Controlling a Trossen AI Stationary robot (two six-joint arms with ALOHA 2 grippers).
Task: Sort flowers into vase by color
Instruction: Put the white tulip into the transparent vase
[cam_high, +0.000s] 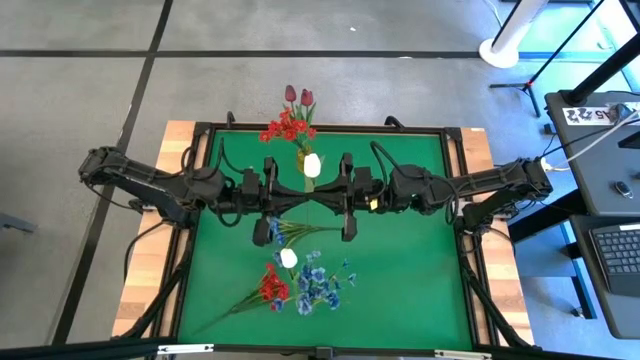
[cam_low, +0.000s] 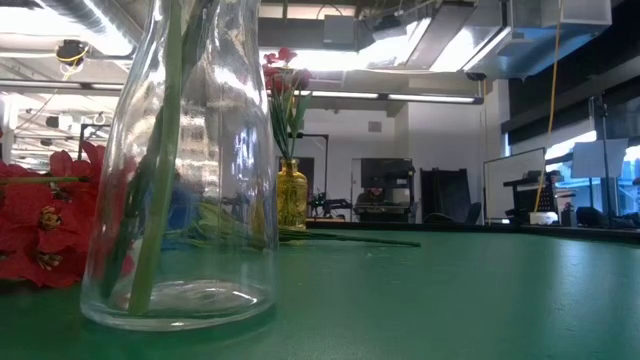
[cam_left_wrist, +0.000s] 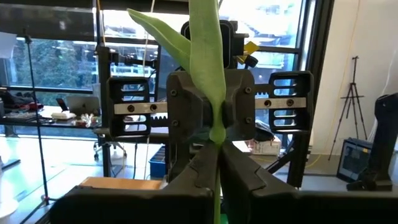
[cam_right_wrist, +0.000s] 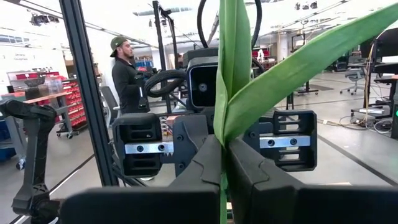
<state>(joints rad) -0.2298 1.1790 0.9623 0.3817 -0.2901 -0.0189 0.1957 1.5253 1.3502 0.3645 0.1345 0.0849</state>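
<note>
With our left gripper (cam_left_wrist: 219, 163) and right gripper (cam_right_wrist: 222, 163) both clamped on the white tulip's (cam_high: 312, 165) stem above table centre, opposing pulls could bend or snap it.

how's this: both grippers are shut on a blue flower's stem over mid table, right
Not blue: the high view shows a white tulip. The left gripper and right gripper are both shut on its stem over mid table.

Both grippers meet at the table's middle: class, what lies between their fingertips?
A white tulip's green stem, pinched by the left gripper and right gripper alike. Both wrist views show it; the high view shows the bud.
</note>
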